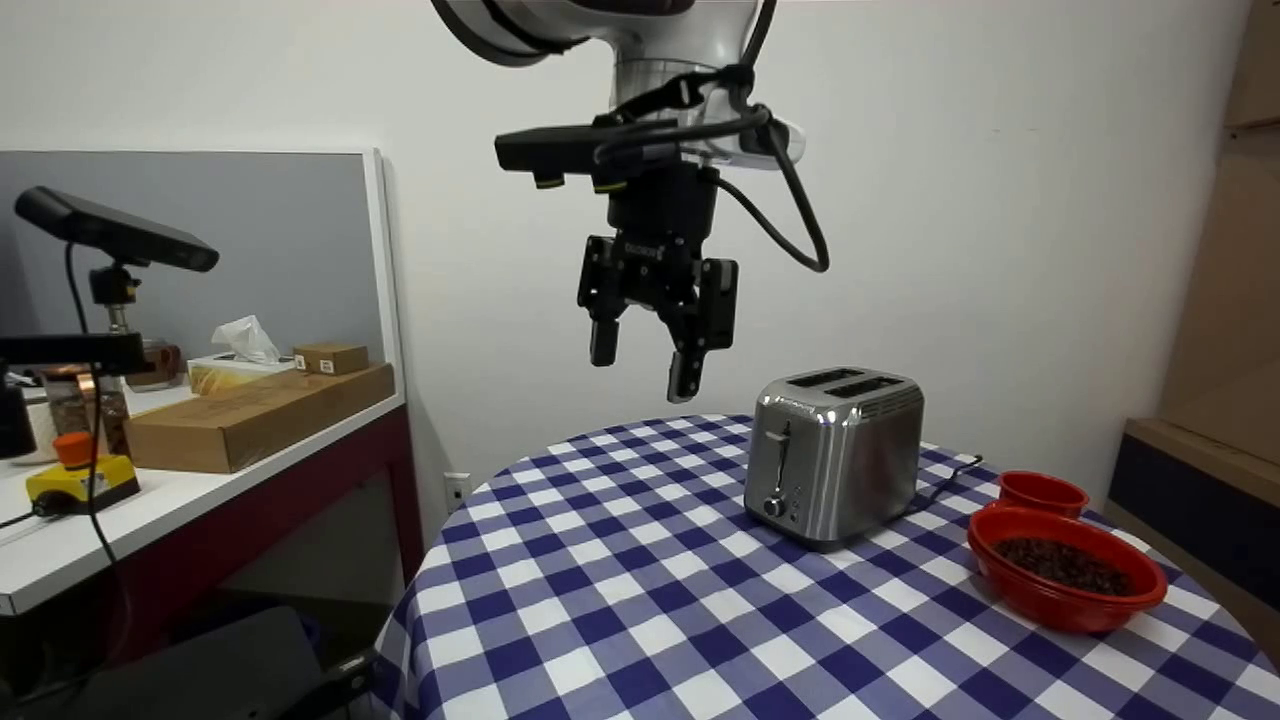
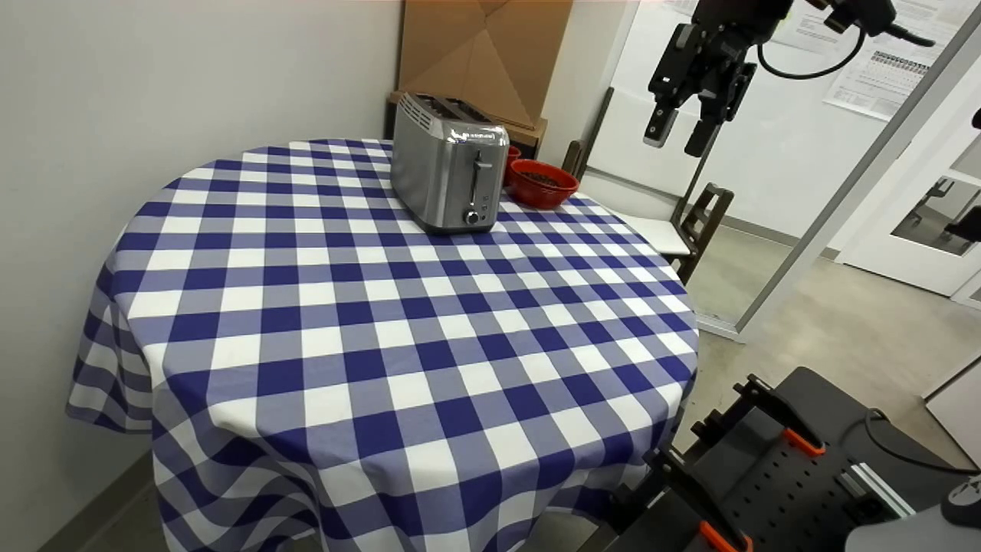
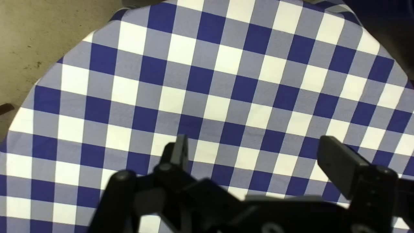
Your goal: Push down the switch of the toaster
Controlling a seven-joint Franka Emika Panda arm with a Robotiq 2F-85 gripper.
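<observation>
The silver toaster (image 1: 870, 470) stands upright on the checked table and also shows in an exterior view (image 2: 429, 161). Its switch, a small lever (image 1: 777, 437), sits near the top of the slot on the narrow front face; the lever also shows in an exterior view (image 2: 483, 165). A round knob (image 1: 774, 506) is below the slot. My gripper (image 1: 644, 372) is open and empty, high in the air and apart from the toaster. It also shows in an exterior view (image 2: 677, 144). In the wrist view its fingers (image 3: 254, 142) are spread over bare cloth; the toaster is out of that view.
A red bowl (image 1: 1060, 608) with dark bits inside and a red cup (image 1: 1042, 492) stand beside the toaster. A dark cord (image 1: 945, 487) runs behind it. The round table (image 2: 368, 330) has a blue-white cloth. A white side desk (image 1: 190, 490) holds boxes and a camera.
</observation>
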